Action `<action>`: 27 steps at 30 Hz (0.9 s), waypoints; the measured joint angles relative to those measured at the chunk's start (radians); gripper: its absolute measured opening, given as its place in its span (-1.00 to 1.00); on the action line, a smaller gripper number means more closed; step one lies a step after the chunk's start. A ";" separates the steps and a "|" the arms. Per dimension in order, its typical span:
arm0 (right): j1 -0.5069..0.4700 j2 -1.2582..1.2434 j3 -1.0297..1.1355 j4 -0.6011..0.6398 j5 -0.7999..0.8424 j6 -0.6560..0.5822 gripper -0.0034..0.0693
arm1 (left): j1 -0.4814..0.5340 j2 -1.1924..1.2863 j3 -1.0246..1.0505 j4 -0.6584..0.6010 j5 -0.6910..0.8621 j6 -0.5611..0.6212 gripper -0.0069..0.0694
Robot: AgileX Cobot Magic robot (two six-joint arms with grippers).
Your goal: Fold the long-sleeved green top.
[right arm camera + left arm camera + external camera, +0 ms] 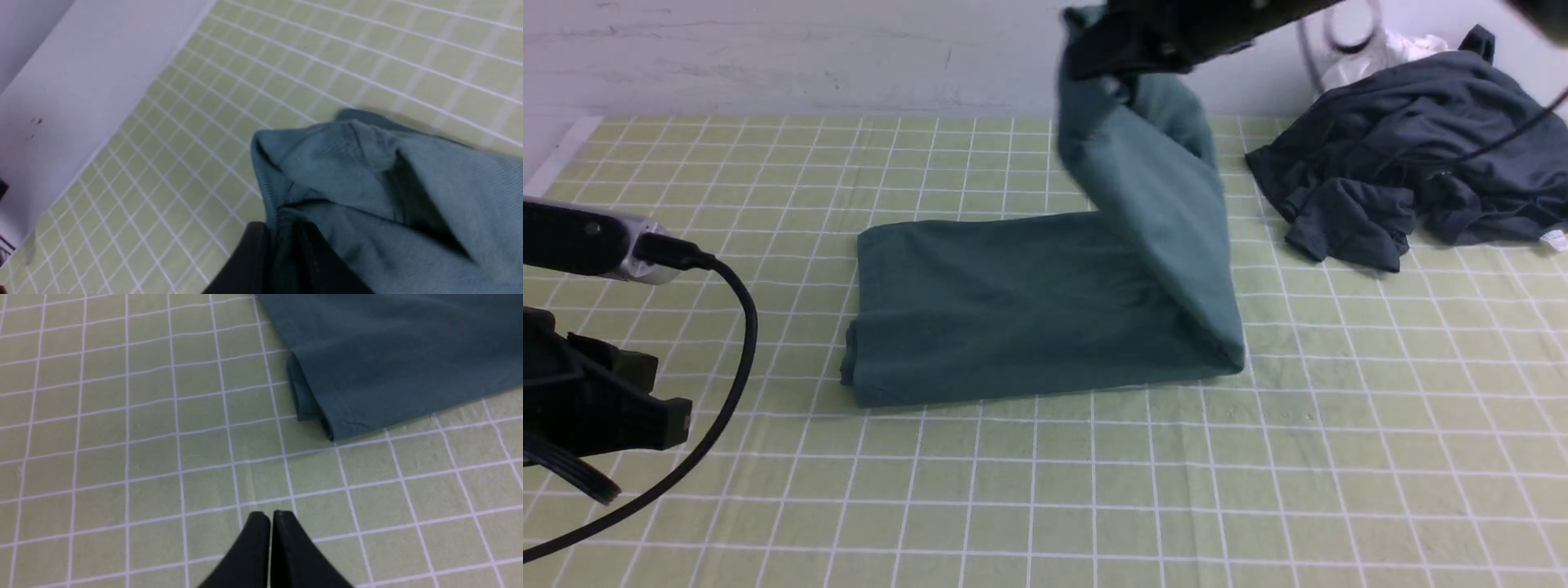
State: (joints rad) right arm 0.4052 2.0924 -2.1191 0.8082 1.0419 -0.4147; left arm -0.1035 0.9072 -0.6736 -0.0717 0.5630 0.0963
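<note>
The green long-sleeved top [1013,302] lies folded into a rectangle in the middle of the table. Its right end [1152,163] is lifted high and hangs twisted from my right gripper [1111,82] near the back edge. In the right wrist view my right gripper [284,234] is shut on a bunched edge of the top [367,188]. My left gripper [271,516] is shut and empty, hovering over bare mat a short way from the top's near left corner [339,424]. In the front view my left gripper shows at the far left.
A crumpled dark grey garment [1413,163] lies at the back right, with white cloth behind it. The green checked mat [1094,490] covers the table. A white wall runs along the far edge. A black cable [735,359] loops from the left arm.
</note>
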 joint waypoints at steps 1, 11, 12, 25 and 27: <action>0.026 0.016 0.000 0.005 -0.025 -0.009 -0.77 | 0.000 0.000 0.000 -0.001 0.000 0.000 -0.83; 0.226 0.249 0.000 0.025 -0.455 -0.154 -0.47 | 0.000 0.000 0.000 -0.003 -0.001 0.000 -0.83; 0.224 0.254 0.000 0.027 -0.471 -0.156 -0.36 | 0.000 0.000 0.000 -0.003 -0.001 0.000 -0.83; 0.203 0.254 -0.120 -0.142 -0.133 -0.150 -0.32 | 0.000 -0.046 0.000 -0.092 0.012 0.023 -0.83; 0.201 0.245 -0.146 -0.241 0.003 -0.125 -0.54 | 0.000 -0.073 0.000 -0.093 0.012 0.056 -0.83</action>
State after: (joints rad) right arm 0.6063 2.3377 -2.2647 0.5670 1.0449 -0.5395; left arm -0.1035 0.8341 -0.6736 -0.1646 0.5748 0.1519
